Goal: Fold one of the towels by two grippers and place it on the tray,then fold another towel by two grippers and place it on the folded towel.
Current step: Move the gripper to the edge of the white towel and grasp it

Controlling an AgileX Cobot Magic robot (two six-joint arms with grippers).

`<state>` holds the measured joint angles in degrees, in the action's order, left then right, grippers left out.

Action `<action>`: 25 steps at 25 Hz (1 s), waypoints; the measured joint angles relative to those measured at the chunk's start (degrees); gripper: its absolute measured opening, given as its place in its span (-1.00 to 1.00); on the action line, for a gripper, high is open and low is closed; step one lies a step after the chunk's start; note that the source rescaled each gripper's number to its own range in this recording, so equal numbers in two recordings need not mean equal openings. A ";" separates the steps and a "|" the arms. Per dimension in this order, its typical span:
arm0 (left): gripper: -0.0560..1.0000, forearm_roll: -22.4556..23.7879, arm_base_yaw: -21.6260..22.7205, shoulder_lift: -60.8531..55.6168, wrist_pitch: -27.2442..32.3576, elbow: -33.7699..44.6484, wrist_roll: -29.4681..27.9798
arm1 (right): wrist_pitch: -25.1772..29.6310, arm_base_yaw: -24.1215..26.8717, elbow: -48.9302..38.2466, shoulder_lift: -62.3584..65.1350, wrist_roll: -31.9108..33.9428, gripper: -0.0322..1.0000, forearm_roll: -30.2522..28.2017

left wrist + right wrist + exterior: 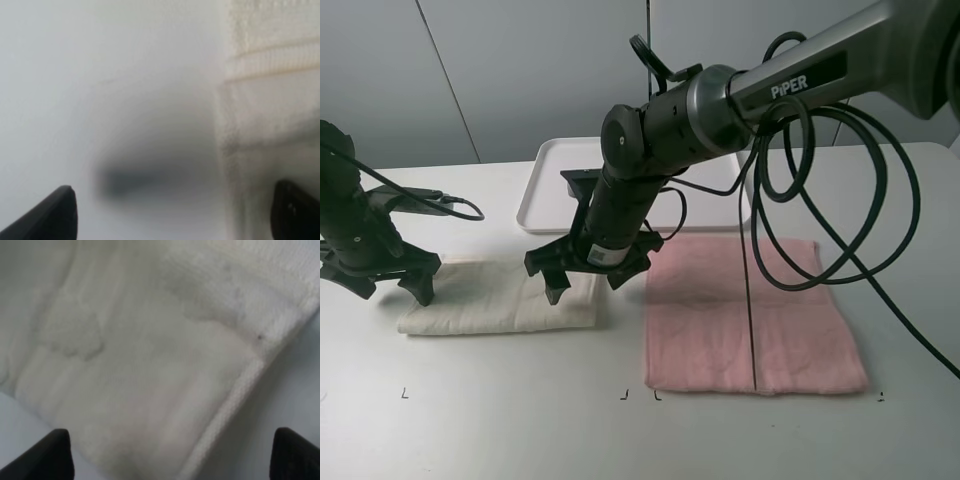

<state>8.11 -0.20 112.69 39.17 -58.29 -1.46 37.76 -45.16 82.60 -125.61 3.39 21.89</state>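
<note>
The cream towel [490, 300] lies folded into a long strip on the left of the table. My left gripper [392, 290] stands open over its left end, one prong above the cloth and one above bare table. In the left wrist view the towel's hemmed edge [265, 125] runs beside the open gripper [172, 215]. My right gripper [588, 285] reaches across the middle and hovers open over the strip's right end. The right wrist view shows cream cloth [150, 380] under the open gripper [170, 455]. The pink towel [710, 320] lies flat and unfolded on the right. The white tray [555, 170] sits behind.
Black cables [820, 200] hang in loops from the right arm and trail across the pink towel. A thinner cable [430, 200] runs behind the left arm. Small black corner marks [625, 395] sit near the table's front edge.
</note>
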 joint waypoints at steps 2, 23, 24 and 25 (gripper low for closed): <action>0.98 0.25 -0.10 0.00 0.00 0.31 0.00 | -0.35 0.00 0.00 -0.10 0.00 0.71 0.13; 0.99 1.62 -0.27 0.00 0.00 0.31 0.00 | -2.89 0.00 1.04 -4.74 -1.05 0.27 3.61; 0.99 1.75 -0.27 0.00 -0.12 0.31 0.00 | -3.17 0.00 1.14 -5.00 -1.05 0.11 3.85; 0.99 1.84 -0.27 0.00 -0.12 0.31 0.00 | -3.47 0.02 1.14 -5.36 -1.05 -0.07 4.06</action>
<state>9.96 -0.48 112.69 39.05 -57.99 -1.46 34.30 -45.14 83.74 -130.97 2.34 25.95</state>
